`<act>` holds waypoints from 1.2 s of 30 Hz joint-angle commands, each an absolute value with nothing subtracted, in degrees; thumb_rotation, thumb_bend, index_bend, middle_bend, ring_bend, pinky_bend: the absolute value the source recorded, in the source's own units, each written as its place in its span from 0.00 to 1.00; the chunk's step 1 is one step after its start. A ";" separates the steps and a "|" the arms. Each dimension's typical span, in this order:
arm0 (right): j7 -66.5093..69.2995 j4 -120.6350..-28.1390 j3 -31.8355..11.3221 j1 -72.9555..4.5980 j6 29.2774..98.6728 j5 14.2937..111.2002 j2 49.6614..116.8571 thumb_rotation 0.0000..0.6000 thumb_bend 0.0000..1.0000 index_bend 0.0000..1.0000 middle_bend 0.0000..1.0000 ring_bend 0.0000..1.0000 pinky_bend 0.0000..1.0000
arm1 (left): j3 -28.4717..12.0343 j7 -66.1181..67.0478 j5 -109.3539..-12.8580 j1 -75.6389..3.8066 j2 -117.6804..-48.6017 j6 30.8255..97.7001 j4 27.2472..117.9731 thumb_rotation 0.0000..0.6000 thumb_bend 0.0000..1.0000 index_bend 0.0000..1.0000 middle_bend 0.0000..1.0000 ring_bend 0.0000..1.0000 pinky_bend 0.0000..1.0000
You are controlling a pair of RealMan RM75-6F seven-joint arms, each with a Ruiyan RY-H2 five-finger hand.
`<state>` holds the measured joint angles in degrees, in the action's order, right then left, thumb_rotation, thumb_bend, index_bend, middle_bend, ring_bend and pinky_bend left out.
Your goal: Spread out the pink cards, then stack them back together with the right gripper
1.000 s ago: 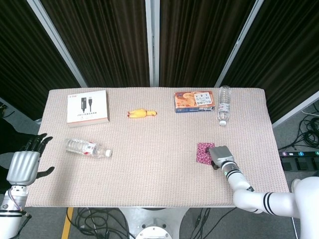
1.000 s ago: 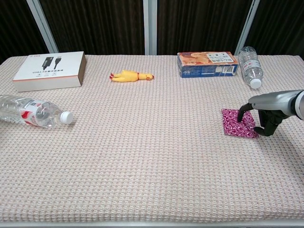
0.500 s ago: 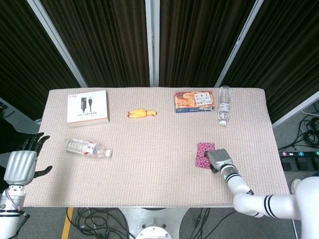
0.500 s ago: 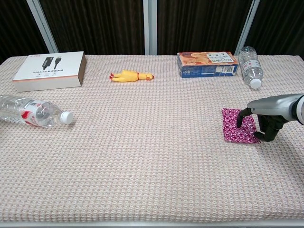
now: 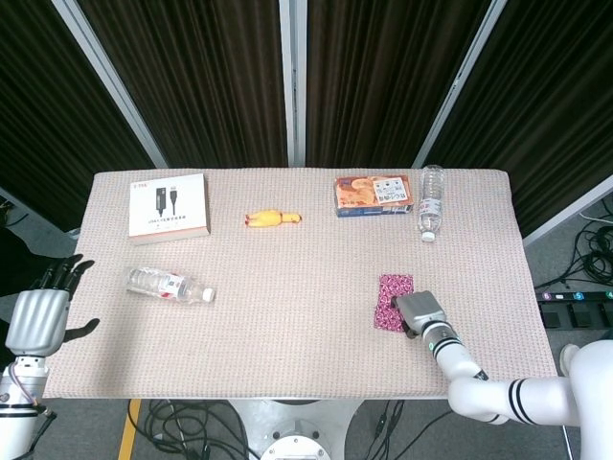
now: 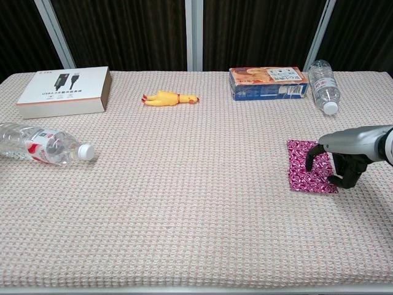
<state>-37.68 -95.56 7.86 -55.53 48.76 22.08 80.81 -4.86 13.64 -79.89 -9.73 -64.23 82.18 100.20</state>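
Under the right hand (image 6: 341, 161), curled fingers (image 6: 314, 155) press the patterned pink cards (image 6: 309, 174), already sliding apart.

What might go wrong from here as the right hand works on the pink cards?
The right hand rests its fingertips on the right edge of the pink cards, which are partly spread but still overlap. Pressing there may drag the whole pile rather than fan it further. The woven table cover could snag card edges, and the fingers may bend a corner.
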 commanded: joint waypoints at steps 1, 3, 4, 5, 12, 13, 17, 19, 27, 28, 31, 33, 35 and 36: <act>-37.79 -95.72 7.93 -55.56 48.83 21.97 80.87 1.00 0.47 0.27 1.00 1.00 0.97 | -4.90 13.57 -79.85 -9.69 -64.14 82.24 100.24 1.00 0.06 0.22 0.23 0.16 0.38; -37.88 -95.92 7.98 -55.59 48.87 21.91 80.87 1.00 0.47 0.27 1.00 1.00 0.97 | -4.92 13.53 -79.87 -9.68 -64.11 82.30 100.26 1.00 0.06 0.22 0.23 0.16 0.38; -37.91 -96.11 8.01 -55.58 48.92 21.93 80.86 1.00 0.47 0.27 1.00 1.00 0.97 | -4.91 13.49 -79.91 -9.65 -64.10 82.35 100.27 1.00 0.06 0.22 0.23 0.16 0.38; -37.91 -96.25 8.03 -55.57 48.95 21.97 80.85 1.00 0.47 0.27 1.00 1.00 0.97 | -4.90 13.48 -79.93 -9.64 -64.09 82.36 100.26 1.00 0.06 0.22 0.23 0.16 0.38; -38.09 -97.15 8.25 -55.55 49.26 22.17 80.70 1.00 0.47 0.29 1.00 1.00 0.97 | -4.97 13.29 -79.91 -9.58 -63.97 82.48 100.34 1.00 0.06 0.22 0.23 0.16 0.38; -38.12 -97.24 8.29 -55.54 49.31 22.21 80.74 1.00 0.47 0.29 1.00 1.00 0.97 | -4.98 13.24 -79.94 -9.53 -63.94 82.58 100.36 1.00 0.06 0.22 0.23 0.16 0.38; -38.15 -97.48 8.26 -55.55 49.49 22.41 80.75 1.00 0.47 0.30 1.00 1.00 0.97 | -5.04 13.09 -79.90 -9.49 -63.84 82.64 100.39 1.00 0.06 0.22 0.23 0.16 0.38; -38.12 -97.73 8.15 -55.54 49.83 22.54 80.57 1.00 0.47 0.30 1.00 1.00 0.97 | -5.05 13.03 -79.92 -9.48 -63.78 82.66 100.40 1.00 0.06 0.22 0.23 0.16 0.38; -37.67 -100.84 7.79 -54.98 52.61 23.74 76.82 1.00 0.47 0.30 1.00 1.00 0.97 | -5.10 12.79 -79.86 -9.46 -63.73 82.65 100.32 1.00 0.06 0.22 0.23 0.16 0.38; -37.77 -101.20 7.89 -54.88 52.98 23.71 76.23 1.00 0.47 0.30 1.00 1.00 0.97 | -5.07 12.83 -79.88 -9.49 -63.75 82.56 100.33 1.00 0.06 0.22 0.23 0.16 0.38; -38.43 -101.44 8.29 -54.73 53.96 22.95 75.09 1.00 0.47 0.30 1.00 1.00 0.97 | -5.04 12.84 -79.97 -9.52 -63.74 82.53 100.41 1.00 0.06 0.22 0.23 0.16 0.38; -39.11 -101.28 8.59 -54.68 54.65 21.94 74.67 1.00 0.47 0.30 1.00 1.00 0.97 | -5.03 12.75 -79.97 -9.50 -63.75 82.52 100.40 1.00 0.06 0.22 0.23 0.16 0.38; -39.87 -100.87 8.76 -54.68 55.29 20.41 74.35 1.00 0.46 0.30 1.00 1.00 0.97 | -4.99 12.66 -79.90 -9.51 -63.74 82.38 100.39 1.00 0.06 0.22 0.23 0.16 0.38; -40.19 -100.61 8.81 -54.68 55.54 19.73 74.27 1.00 0.46 0.30 1.00 1.00 0.97 | -4.99 12.63 -79.85 -9.53 -63.72 82.30 100.37 1.00 0.06 0.22 0.23 0.16 0.38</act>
